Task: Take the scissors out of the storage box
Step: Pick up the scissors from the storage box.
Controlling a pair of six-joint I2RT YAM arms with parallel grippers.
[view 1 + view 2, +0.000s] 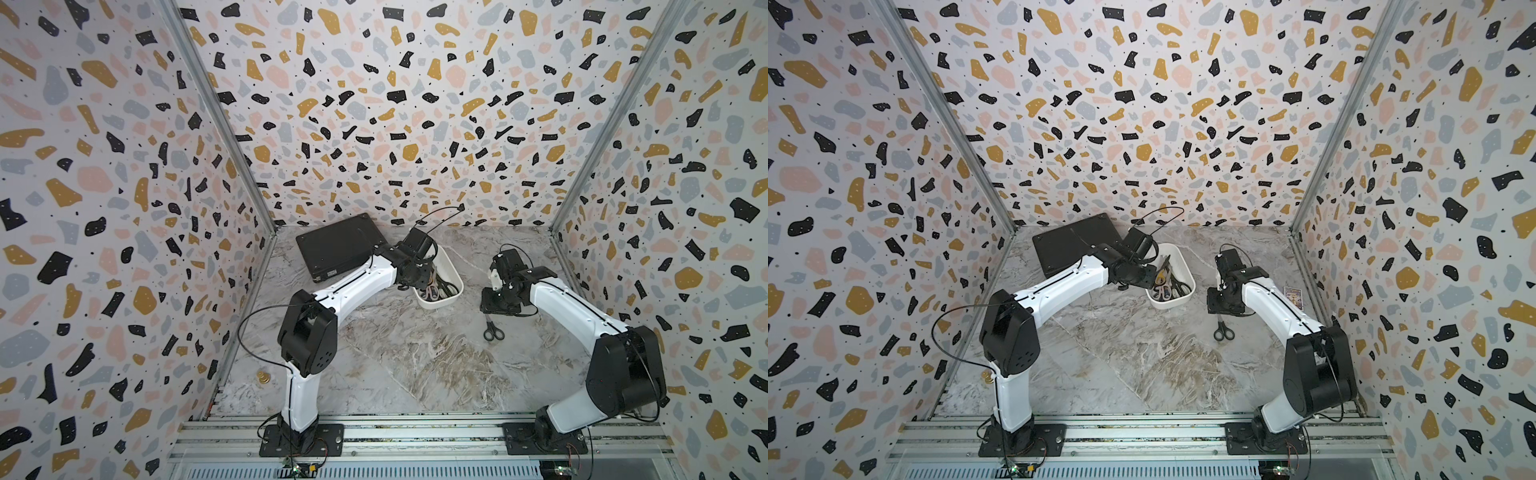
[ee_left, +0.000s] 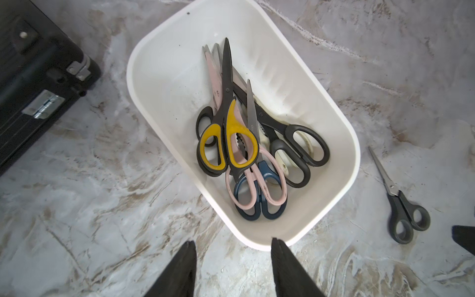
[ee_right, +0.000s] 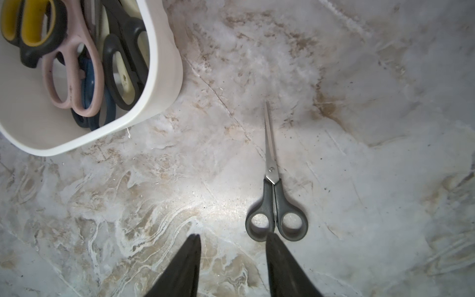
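Observation:
The white storage box [image 2: 144,102] stands on the marble table, seen in both top views [image 1: 455,276] [image 1: 1185,266]. Several scissors lie piled in it: a yellow-and-black pair [image 2: 226,133] on top, with a pink pair [image 2: 257,185], a blue pair [image 2: 270,213], a black pair [image 2: 303,144] and cream handles [image 2: 280,156] beneath. A small grey pair [image 3: 275,203] lies flat on the table outside the box [image 1: 492,330]. My left gripper [image 2: 233,241] hovers open at the box's near end, holding nothing. My right gripper [image 3: 232,235] is open above the table, one fingertip just over the grey handles.
A flat black case [image 1: 340,245] with metal latches lies behind and left of the box. A small gold object [image 1: 262,377] sits by the left wall. A card [image 1: 1292,296] lies near the right wall. Patterned walls close three sides.

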